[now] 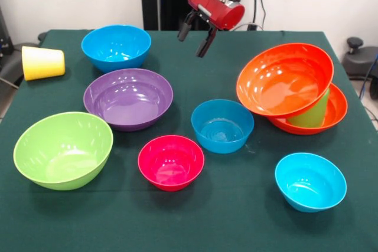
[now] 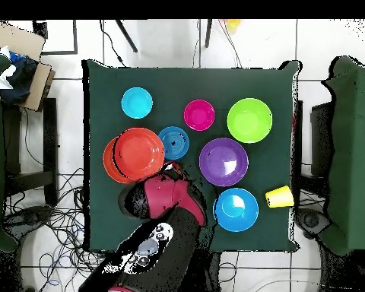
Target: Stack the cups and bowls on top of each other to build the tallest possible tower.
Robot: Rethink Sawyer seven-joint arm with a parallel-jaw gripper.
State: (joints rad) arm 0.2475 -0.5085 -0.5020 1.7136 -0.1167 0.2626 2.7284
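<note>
Bowls and cups sit spread over the dark green cloth-covered worktop [image 1: 236, 216]. Front view, right of centre: a large glossy orange plastic bowl [image 1: 284, 79] rests tilted, its mouth turned toward the camera, propped on a light green plastic tumbler [image 1: 312, 113]. The tumbler stands inside a second large orange bowl [image 1: 338, 110] that lies flat on the cloth. Those three pieces make up the only stack.

Remaining pieces are single, all mouth up unless noted:
- large blue plastic bowl [image 1: 116, 46], upper left of the frame
- yellow plastic tumbler [image 1: 42, 62], far left edge, lying on its side, close beside the large blue bowl
- purple plastic bowl [image 1: 128, 98], just below the large blue one
- lime green plastic bowl [image 1: 63, 149], lower left
- small pink-red plastic bowl [image 1: 171, 162], lower centre
- medium blue plastic bowl [image 1: 222, 125], centre, just beside the orange stack
- small cyan plastic bowl [image 1: 310, 181], lower right

Red and black arm enters from the top of the front view. End effector [image 1: 197, 35] hangs above the cloth at top centre, between the large blue bowl and the orange stack. Its two dark fingers [image 1: 207, 42] are spread apart, released, with nothing between them.

Overhead view: the tilted orange bowl [image 2: 139, 153] is at left of centre, the arm's red wrist just below it, and the yellow tumbler [image 2: 278, 197] is near the worktop's right edge.
</note>
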